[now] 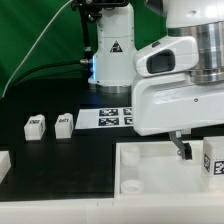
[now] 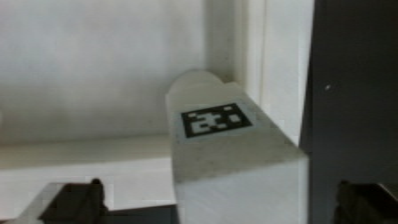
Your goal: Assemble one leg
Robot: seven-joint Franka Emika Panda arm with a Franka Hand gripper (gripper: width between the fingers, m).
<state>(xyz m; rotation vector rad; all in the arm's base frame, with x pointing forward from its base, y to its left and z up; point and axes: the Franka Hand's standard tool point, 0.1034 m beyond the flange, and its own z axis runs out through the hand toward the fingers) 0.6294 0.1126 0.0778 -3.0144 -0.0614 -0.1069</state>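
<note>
In the wrist view a white leg (image 2: 228, 150) with a black-and-white tag on its face lies lengthwise between my fingers, over the large white tray-like piece (image 2: 89, 100). My gripper (image 2: 217, 208) is open, with a gap showing on each side of the leg. In the exterior view one dark finger (image 1: 182, 148) hangs over the tray-like piece (image 1: 150, 182), just beside a tagged leg (image 1: 213, 163) at the exterior view's right edge. Two more legs (image 1: 35, 126) (image 1: 63, 123) lie on the black table at the exterior view's left.
The marker board (image 1: 112, 117) lies on the table behind the tray-like piece. A white base with a triangle sticker (image 1: 112, 55) stands at the back. Another white part (image 1: 3, 165) shows at the exterior view's left edge.
</note>
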